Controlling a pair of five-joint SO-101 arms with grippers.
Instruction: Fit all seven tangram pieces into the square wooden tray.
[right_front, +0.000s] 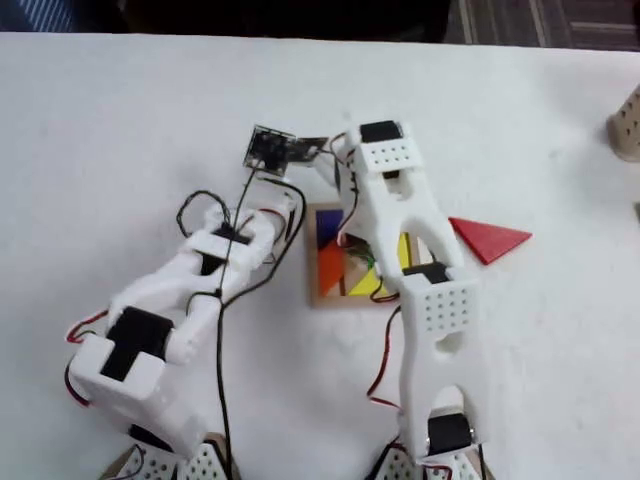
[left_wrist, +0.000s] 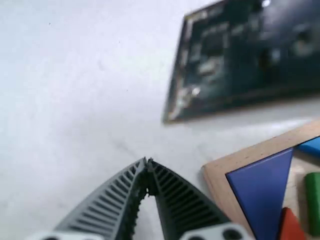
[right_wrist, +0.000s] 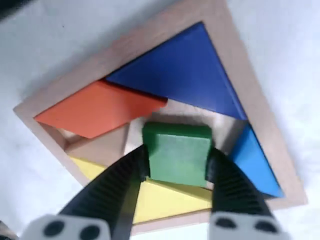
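Nearest the right wrist camera, the right jaws clamp the green square (right_wrist: 177, 155) by two opposite sides, one jaw on each. The square sits over the middle of the wooden tray (right_wrist: 150, 36), above a patch of bare tray floor. I cannot tell whether it touches that floor.

Five pieces lie flat in the tray around it:
- The large blue triangle (right_wrist: 192, 75) fills one corner.
- The orange parallelogram (right_wrist: 100, 107) lies along the neighbouring side, touching the blue triangle.
- The yellow triangle (right_wrist: 162, 199) runs along the side nearest the jaws.
- A plain wood-coloured triangle lies between the orange and the yellow pieces.
- The small light-blue triangle (right_wrist: 252, 160) lies between the yellow and the large blue one.

In the high view the right arm (right_front: 400, 215) stretches over the tray. The red triangle (right_front: 488, 238) lies on the white bench (right_front: 120, 120), outside the tray on the side away from the left arm (right_front: 200, 280).

The left jaws are closed tip to tip with nothing between them, over bare bench just beside a tray corner. A dark circuit board (left_wrist: 240, 60) shows beyond that corner.
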